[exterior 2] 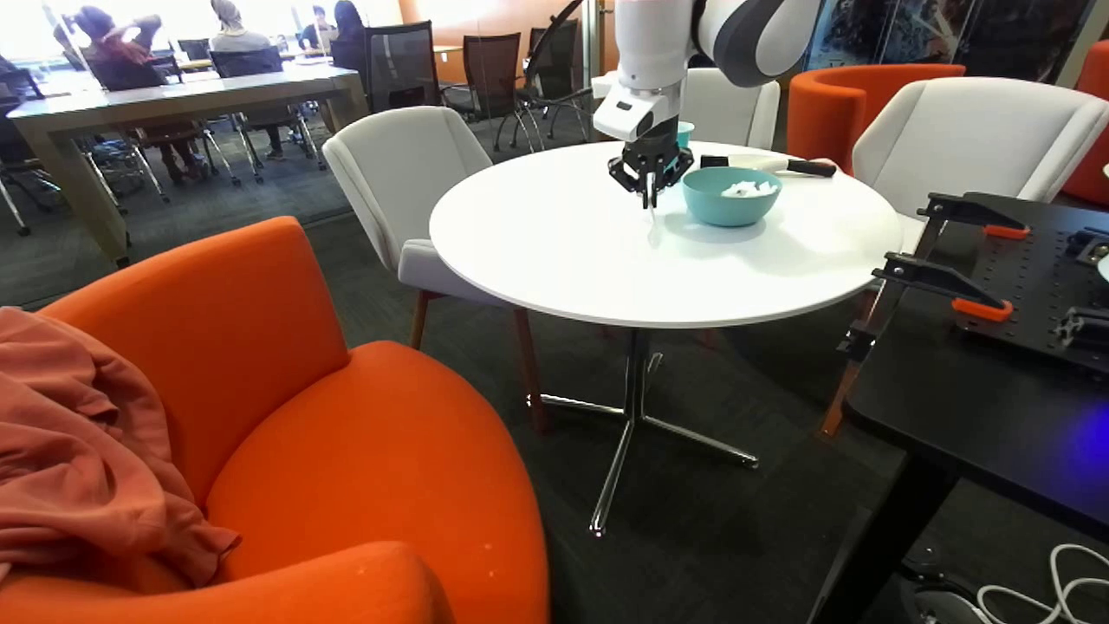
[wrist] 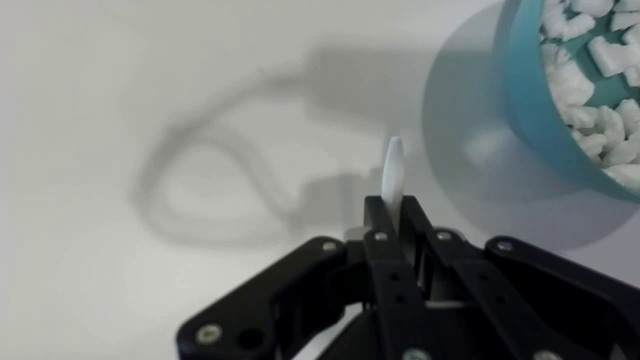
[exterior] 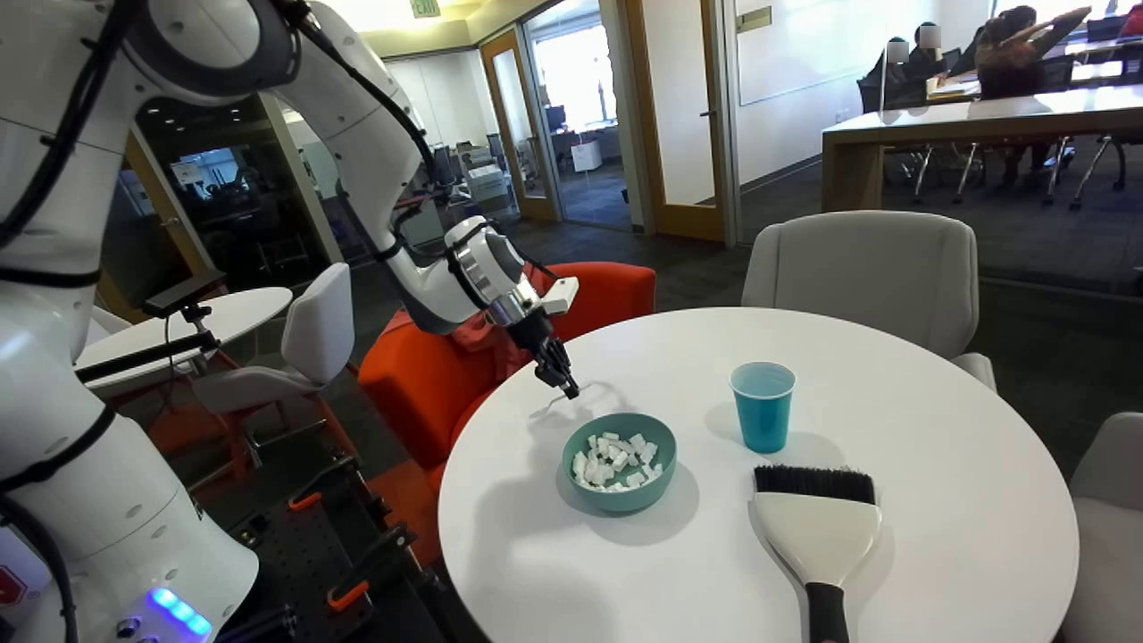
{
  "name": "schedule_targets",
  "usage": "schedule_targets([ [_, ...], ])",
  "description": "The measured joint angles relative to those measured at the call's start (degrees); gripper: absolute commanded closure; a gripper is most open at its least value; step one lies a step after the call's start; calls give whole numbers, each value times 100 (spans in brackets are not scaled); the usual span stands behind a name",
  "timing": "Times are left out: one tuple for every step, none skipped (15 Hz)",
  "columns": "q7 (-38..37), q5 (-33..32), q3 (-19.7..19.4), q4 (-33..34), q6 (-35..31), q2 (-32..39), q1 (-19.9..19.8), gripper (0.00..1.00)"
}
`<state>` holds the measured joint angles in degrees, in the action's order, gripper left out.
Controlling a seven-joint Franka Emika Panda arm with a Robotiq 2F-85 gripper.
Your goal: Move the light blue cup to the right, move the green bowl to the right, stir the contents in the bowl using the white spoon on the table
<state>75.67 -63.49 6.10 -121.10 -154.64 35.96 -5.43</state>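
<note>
My gripper [wrist: 393, 202] is shut on the white spoon [wrist: 393, 167], whose thin pale end sticks out past the fingertips in the wrist view. In both exterior views the gripper [exterior: 570, 390] [exterior 2: 649, 199] is low over the white table [exterior: 705, 580], beside the green bowl [exterior: 622, 502]. The bowl [exterior 2: 726, 204] stands upright and holds white lumpy contents [exterior: 616, 462]. In the wrist view the bowl [wrist: 531, 95] is cut off at the upper right. The light blue cup [exterior: 765, 424] stands upright apart from the bowl; the gripper partly hides it in an exterior view [exterior 2: 684, 133].
A wide brush [exterior: 817, 531] with black bristles and a black handle lies on the table near the cup. An orange chair [exterior: 424, 393] and a grey chair [exterior: 862, 277] stand against the table's edge. A black bench [exterior 2: 979, 407] with clamps is beside it.
</note>
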Motion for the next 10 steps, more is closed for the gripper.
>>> schedule_targets([
  [318,175,48,73,-6,126,-21,64],
  [620,348,88,148,-6,239,-30,62],
  [860,502,110,210,-4,328,-27,56],
  [1043,627,122,257,-2,384,-20,48],
  [1198,732,129,293,-1,414,-15,42],
  [1327,821,132,316,-1,419,-12,33],
  [1429,885,132,340,-1,418,-8,26],
  [1502,924,132,359,-1,409,-6,18],
  [1545,956,132,372,-1,390,-5,11],
  [1552,962,132,373,-2,358,-4,3],
])
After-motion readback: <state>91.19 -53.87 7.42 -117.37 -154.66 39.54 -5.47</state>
